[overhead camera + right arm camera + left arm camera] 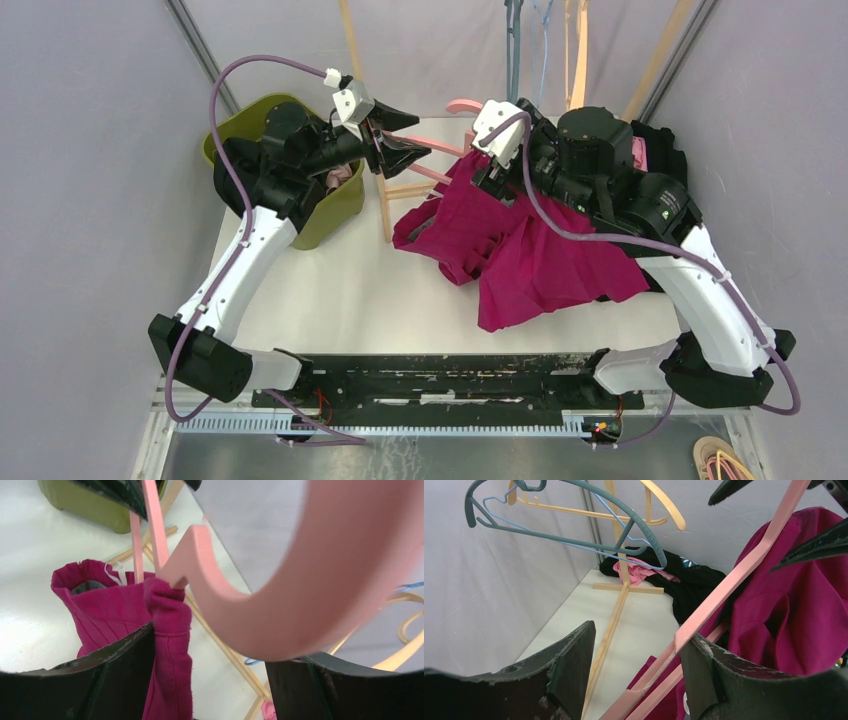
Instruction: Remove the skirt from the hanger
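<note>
A magenta skirt (pixel 530 250) hangs from a pink hanger (pixel 462 105) and spills onto the table in front of my right arm. My left gripper (pixel 408 135) is open around the hanger's thin bars (pixel 734 575), which lie against its right finger (pixel 724 675), while the left finger stands apart. My right gripper (pixel 490 175) is open at the skirt's waistband. In the right wrist view the waistband fold (pixel 170 630) runs beside the left finger (pixel 115 675), and the hanger's hook (pixel 280 595) curves close above the jaws (pixel 210 645). The waistband is caught on the hanger's notch.
An olive-green bin (pixel 250 125) stands at the back left under my left arm. A wooden rack (pixel 388 205) rises mid-table, carrying blue-grey and cream hangers (pixel 624 515). Black (pixel 694 580) and pink (pixel 639 572) garments lie heaped at the back right.
</note>
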